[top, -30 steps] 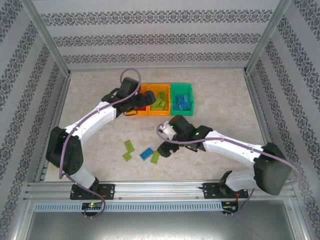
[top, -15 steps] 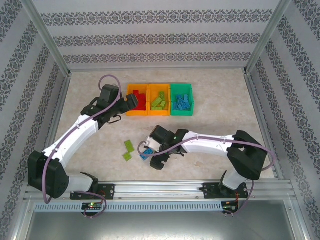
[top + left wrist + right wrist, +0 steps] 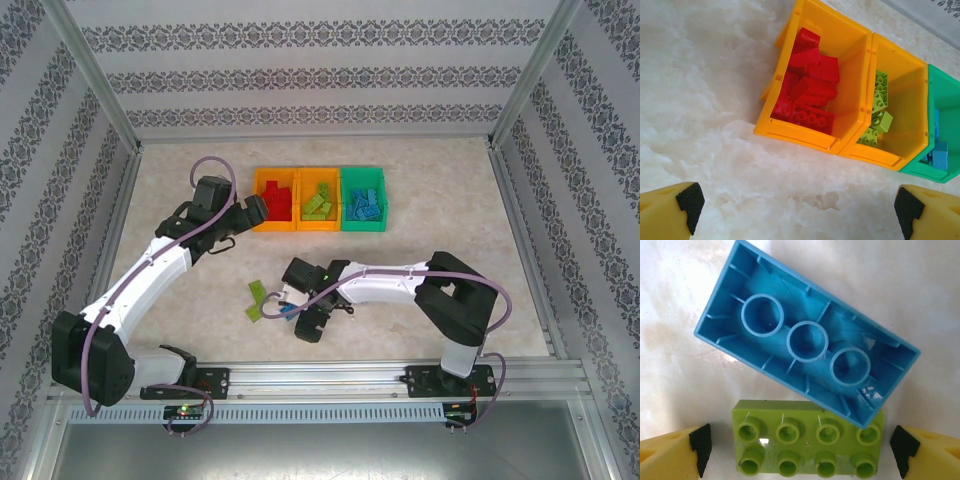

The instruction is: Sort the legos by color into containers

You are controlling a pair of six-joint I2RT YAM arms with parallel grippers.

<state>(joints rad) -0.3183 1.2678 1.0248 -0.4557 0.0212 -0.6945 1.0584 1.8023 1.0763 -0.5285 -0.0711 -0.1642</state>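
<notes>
Three joined bins stand in a row at the back: an orange bin (image 3: 259, 203) with red legos (image 3: 807, 95), a middle orange bin (image 3: 319, 226) with lime green legos (image 3: 877, 117), and a green bin (image 3: 362, 226) with blue legos (image 3: 362, 205). My left gripper (image 3: 797, 205) is open and empty over bare table, just left of the left orange bin (image 3: 790, 135). My right gripper (image 3: 800, 450) is open and low over a studs-up lime green lego (image 3: 805, 447). An upside-down blue lego (image 3: 805, 345) overlaps that brick's far edge. In the top view the right gripper (image 3: 305, 320) covers the green one wholly and the blue one partly.
Two more lime green legos (image 3: 260, 292) (image 3: 253, 312) lie on the table just left of the right gripper. The marble-patterned table top (image 3: 440, 230) is walled by an aluminium frame with patterned panels.
My left gripper has pulled back from over the left orange bin, leftward. My right gripper has moved left and toward the near edge, down over the loose blue and green legos.
</notes>
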